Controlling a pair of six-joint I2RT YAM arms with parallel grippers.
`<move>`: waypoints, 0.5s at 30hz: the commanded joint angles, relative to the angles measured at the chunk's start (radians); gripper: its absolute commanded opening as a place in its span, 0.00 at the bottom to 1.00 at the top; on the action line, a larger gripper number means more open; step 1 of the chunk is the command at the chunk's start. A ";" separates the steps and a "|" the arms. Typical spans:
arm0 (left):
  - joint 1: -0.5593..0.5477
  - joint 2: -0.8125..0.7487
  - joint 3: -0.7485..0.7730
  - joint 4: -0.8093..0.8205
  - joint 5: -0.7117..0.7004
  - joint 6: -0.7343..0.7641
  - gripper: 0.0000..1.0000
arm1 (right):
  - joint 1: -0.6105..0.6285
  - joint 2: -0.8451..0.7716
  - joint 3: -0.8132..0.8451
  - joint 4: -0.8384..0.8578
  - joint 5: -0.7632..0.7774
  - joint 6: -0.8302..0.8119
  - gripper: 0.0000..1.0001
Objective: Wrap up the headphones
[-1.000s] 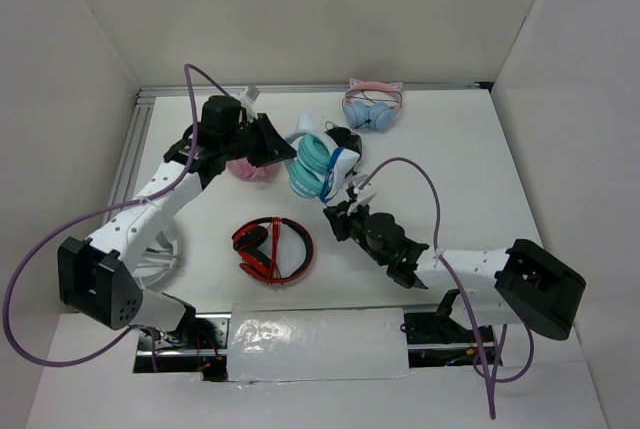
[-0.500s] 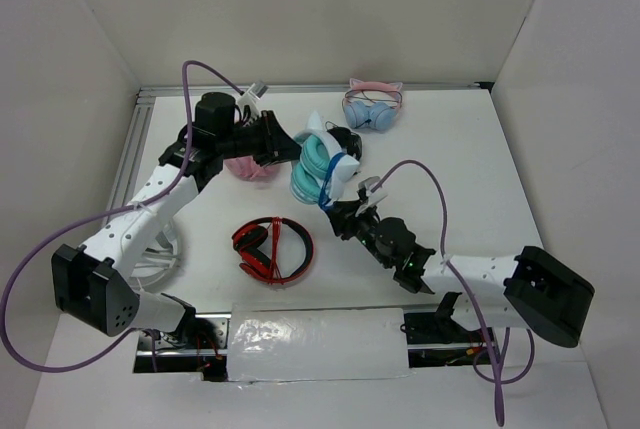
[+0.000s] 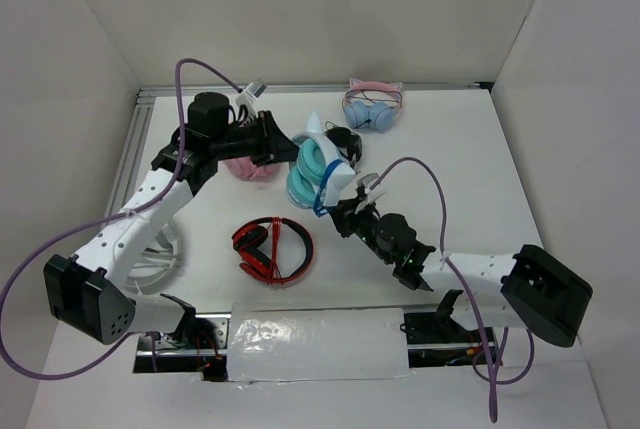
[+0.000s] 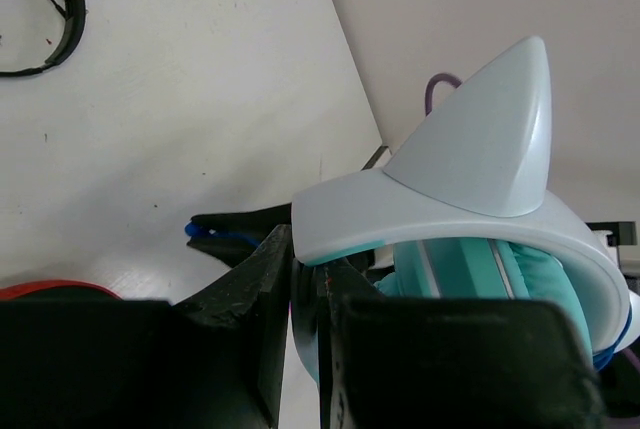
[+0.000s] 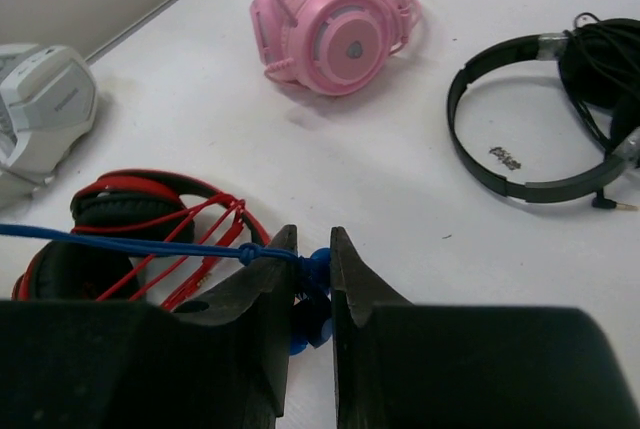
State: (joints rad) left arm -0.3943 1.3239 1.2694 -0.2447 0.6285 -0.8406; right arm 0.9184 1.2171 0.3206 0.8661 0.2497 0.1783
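The teal headphones (image 3: 312, 171) with a white headband are held off the table behind the middle. My left gripper (image 3: 272, 141) is shut on the headband just left of them. In the left wrist view the jaws (image 4: 305, 289) pinch the headband's end below a pointed cat ear (image 4: 490, 139), with a teal cup (image 4: 480, 269) behind. The thin blue cable (image 3: 325, 195) loops across the cups down to my right gripper (image 3: 347, 215). In the right wrist view that gripper (image 5: 312, 261) is shut on the cable's blue end, and the cable (image 5: 120, 244) runs taut to the left.
A red-and-black pair (image 3: 272, 247) lies at front centre, below the cable in the right wrist view (image 5: 110, 229). A pink pair (image 3: 250, 165) and a black pair (image 3: 346, 138) flank the teal one. A light-blue pair with pink ears (image 3: 371, 107) lies at the back.
My right gripper has stayed close to the teal headphones with the cable. My left gripper has turned and shifted the headphones slightly left.
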 commanded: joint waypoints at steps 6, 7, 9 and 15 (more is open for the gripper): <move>-0.021 -0.005 -0.002 0.047 0.088 0.305 0.00 | -0.174 -0.194 0.147 -0.517 -0.107 0.035 0.00; -0.034 0.006 -0.004 0.030 0.076 0.387 0.00 | -0.185 -0.212 0.184 -0.608 -0.133 0.021 0.00; -0.067 0.033 -0.013 0.019 0.045 0.492 0.00 | -0.200 -0.229 0.282 -0.839 -0.147 0.027 0.00; -0.126 0.109 -0.024 -0.001 -0.163 0.615 0.00 | -0.259 -0.211 0.523 -1.274 -0.239 0.127 0.00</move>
State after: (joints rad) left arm -0.5041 1.4063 1.2343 -0.2634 0.5671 -0.3363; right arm 0.6876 1.0100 0.7555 -0.0998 0.0788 0.2527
